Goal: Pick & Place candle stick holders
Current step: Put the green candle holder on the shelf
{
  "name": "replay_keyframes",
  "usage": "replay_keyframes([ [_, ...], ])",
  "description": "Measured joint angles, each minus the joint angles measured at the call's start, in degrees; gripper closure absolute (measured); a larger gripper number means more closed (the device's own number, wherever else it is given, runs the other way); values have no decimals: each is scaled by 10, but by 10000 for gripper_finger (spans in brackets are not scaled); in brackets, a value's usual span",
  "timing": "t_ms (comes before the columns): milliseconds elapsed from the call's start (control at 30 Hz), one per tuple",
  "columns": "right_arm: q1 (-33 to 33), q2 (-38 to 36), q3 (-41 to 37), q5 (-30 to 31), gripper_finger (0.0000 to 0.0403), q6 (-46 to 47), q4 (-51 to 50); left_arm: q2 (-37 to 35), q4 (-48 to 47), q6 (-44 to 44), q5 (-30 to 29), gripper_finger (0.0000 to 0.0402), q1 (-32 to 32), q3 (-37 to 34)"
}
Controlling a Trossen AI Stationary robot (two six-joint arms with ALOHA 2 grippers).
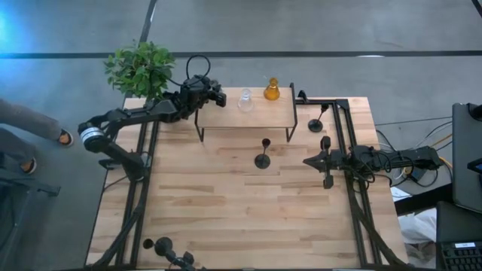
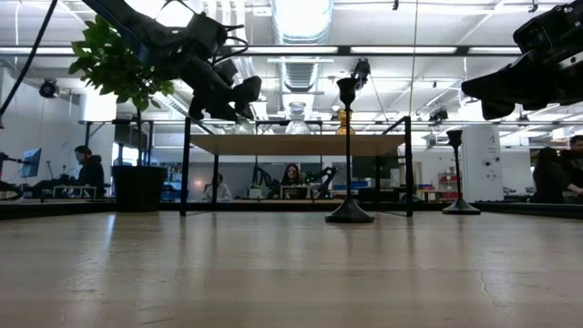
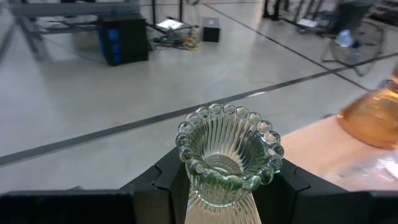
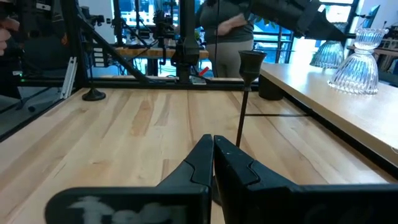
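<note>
The table (image 1: pixel 226 203) is pale wood planks, smooth and faintly glossy; the shelf (image 1: pixel 226 117) has a similar wood top on thin black metal legs. The green holder (image 3: pixel 227 155) is ribbed, beaded glossy glass; the clear holder (image 4: pixel 357 65) and amber holder (image 1: pixel 272 90) are glass too. The black holder (image 1: pixel 263 154) looks matt.

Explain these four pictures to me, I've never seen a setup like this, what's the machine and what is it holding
It's a robot with two dark arms at a wooden table. One picture looks down from above, one looks level across the tabletop, and two come from cameras on the wrists. The left gripper is at a raised shelf and holds a greenish glass candle holder. A clear holder and an amber holder stand on that shelf. Slim black holders stand on the table. The right gripper is shut and empty.
</note>
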Motion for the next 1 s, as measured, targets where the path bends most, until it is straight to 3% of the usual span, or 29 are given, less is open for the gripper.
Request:
replay_keyframes([
  [1000, 0, 0, 0, 0, 394, 1, 0, 32, 37, 43, 21, 259, 3, 0],
])
